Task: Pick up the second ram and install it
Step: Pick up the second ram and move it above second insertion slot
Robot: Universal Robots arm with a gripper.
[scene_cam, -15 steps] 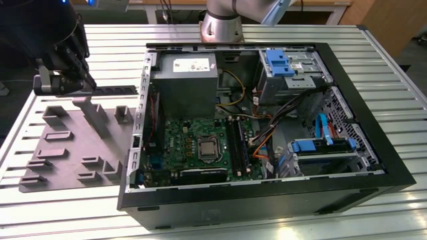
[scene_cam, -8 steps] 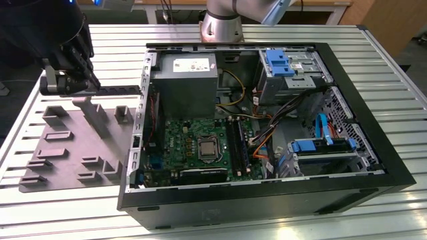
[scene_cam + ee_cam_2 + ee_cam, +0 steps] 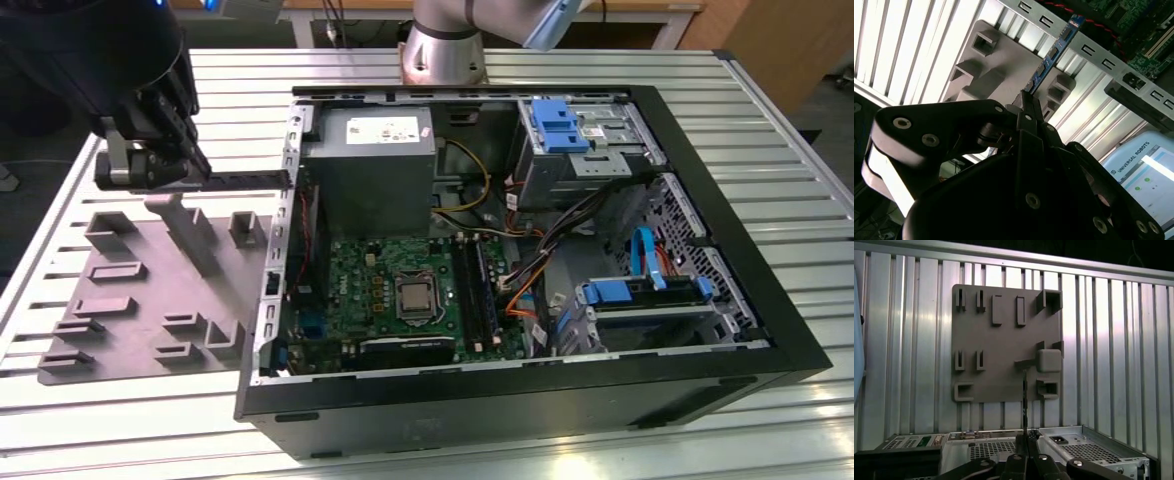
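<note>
Blue-green and thin, the second ram (image 3: 1053,52) is clamped by one end in the gripper (image 3: 1026,102), whose fingers are closed tight on its two flat faces. In the second wrist view no gap shows between them and the board. The stick juts straight out from the fingertips, with small dark chips in a row along it.

In the exterior view the black gripper (image 3: 180,172) hangs at the exterior view's left, over the far part of the grey moulded tray (image 3: 134,290). The ram (image 3: 254,179) lies level in the air, its free end reaching the side wall of the open computer case (image 3: 534,400). It is above the tray's raised blocks and outside the case.

Inside the case the green motherboard (image 3: 380,270) lies flat, with long dark slots (image 3: 474,290) just beside the processor socket (image 3: 416,297).

In the first wrist view the ram appears edge-on — a thin dark line (image 3: 1025,395) running from the gripper (image 3: 1025,439) across the tray (image 3: 994,340). Tray and case both rest on a ribbed aluminium table (image 3: 1114,340).
</note>
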